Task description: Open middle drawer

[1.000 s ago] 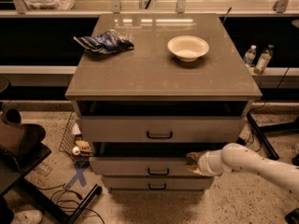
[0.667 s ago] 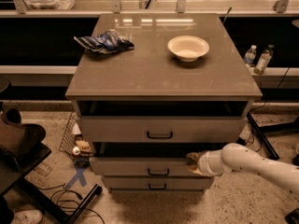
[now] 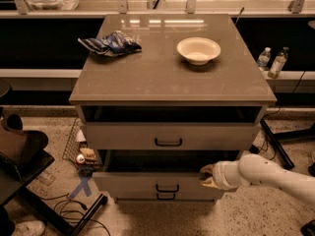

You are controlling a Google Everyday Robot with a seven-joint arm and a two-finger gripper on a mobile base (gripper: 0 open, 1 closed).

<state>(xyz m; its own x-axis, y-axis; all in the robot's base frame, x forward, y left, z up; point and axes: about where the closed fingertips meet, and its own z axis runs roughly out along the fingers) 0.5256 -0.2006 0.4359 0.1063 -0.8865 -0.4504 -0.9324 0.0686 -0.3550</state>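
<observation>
The middle drawer (image 3: pixel 133 185) is pulled partly out of the grey-beige cabinet. Its flat front carries a small black bar handle (image 3: pixel 167 187), and the dark inside shows above the front. My gripper (image 3: pixel 206 176) is at the right end of that front's top edge, reaching in from the right on its white arm (image 3: pixel 268 173). The taller top drawer (image 3: pixel 123 135) above is also partly out. Only the handle (image 3: pixel 166 196) and a strip of the lowest drawer show below.
On the cabinet top (image 3: pixel 147 73) lie a white bowl (image 3: pixel 198 49) and a blue snack bag (image 3: pixel 110 44). A wire basket of items (image 3: pixel 81 149) stands on the floor at the left, by a dark chair (image 3: pixel 19 156). Two bottles (image 3: pixel 271 60) stand at the right.
The middle drawer's front has slid a little farther out toward the camera, and my gripper has moved with it. The top drawer has stayed put.
</observation>
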